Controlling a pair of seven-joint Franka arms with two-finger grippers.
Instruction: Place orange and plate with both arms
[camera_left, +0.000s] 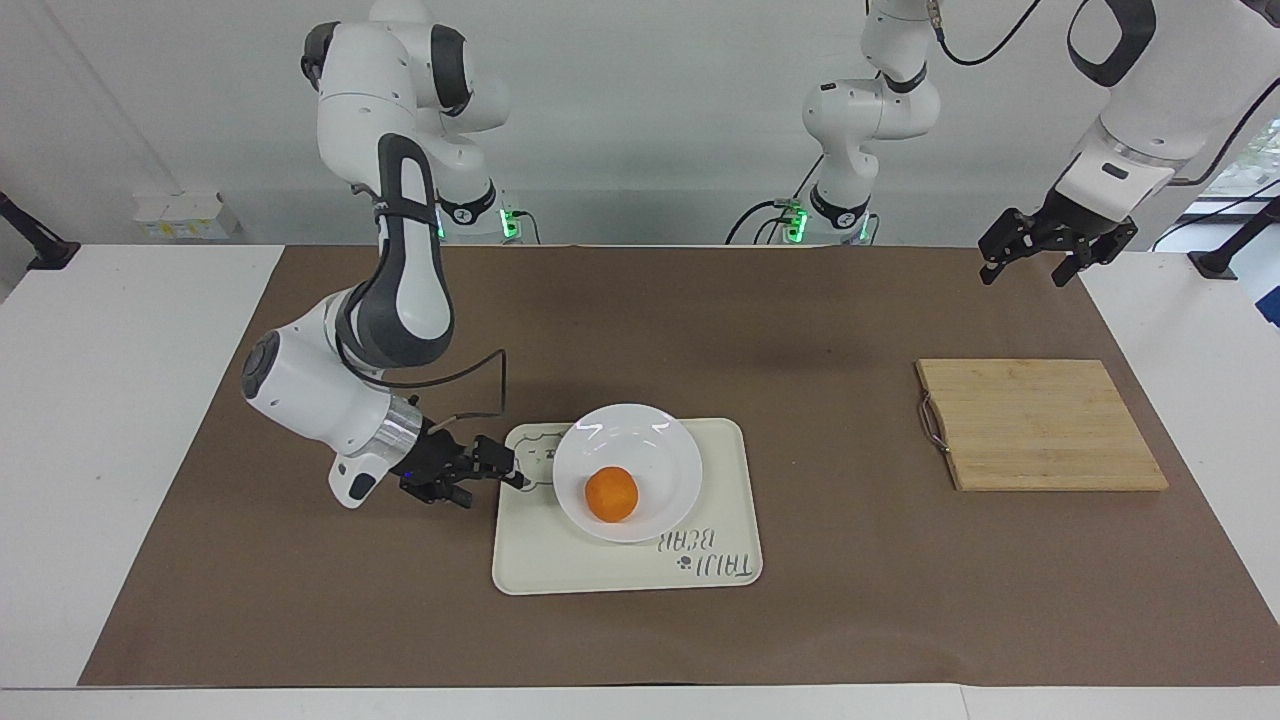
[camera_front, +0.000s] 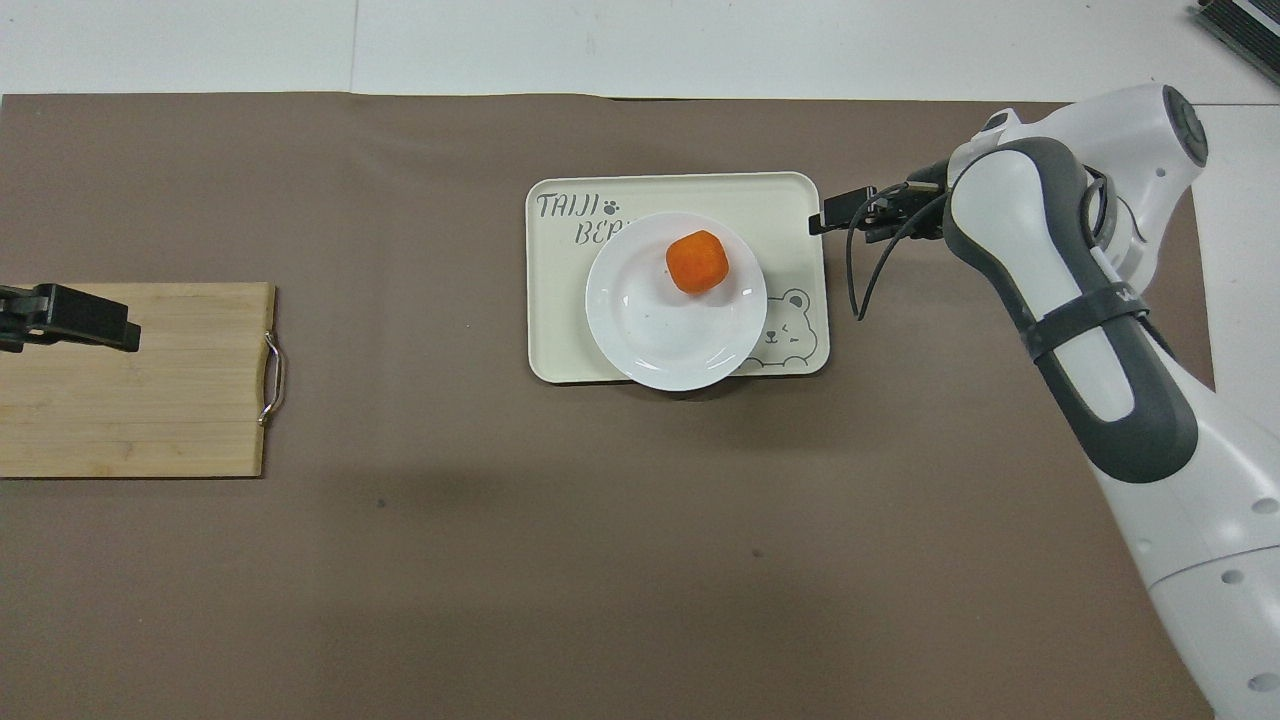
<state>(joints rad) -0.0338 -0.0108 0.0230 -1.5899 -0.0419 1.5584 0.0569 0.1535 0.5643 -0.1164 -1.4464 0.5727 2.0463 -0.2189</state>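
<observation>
— Judging by how things lie, which step is this?

— The placing looks done, or nearly so. Start nearest the robots: the left gripper (camera_left: 1030, 268) hangs in the air with its jaws apart and empty, over the left arm's end of the tabletop (camera_left: 800, 330), by the wooden board (camera_left: 1040, 425). That arm waits.

— And the right one?

— The right gripper (camera_left: 505, 472) is low, just beside the edge of the cream tray (camera_left: 620, 570) toward the right arm's end. It is apart from the plate and holds nothing. Its jaws are apart.

— Where is the plate?

— The plate (camera_left: 660, 430) lies flat on the tray, overlapping the bear drawing and part of the lettering. It is white, glossy, shallow and round. The orange (camera_left: 611, 495) sits in it, small and bright, in the part farther from the robots.

— What does the next move call for?

— I think the right arm should lift clear without nudging the rim, since the fruit could roll.
</observation>
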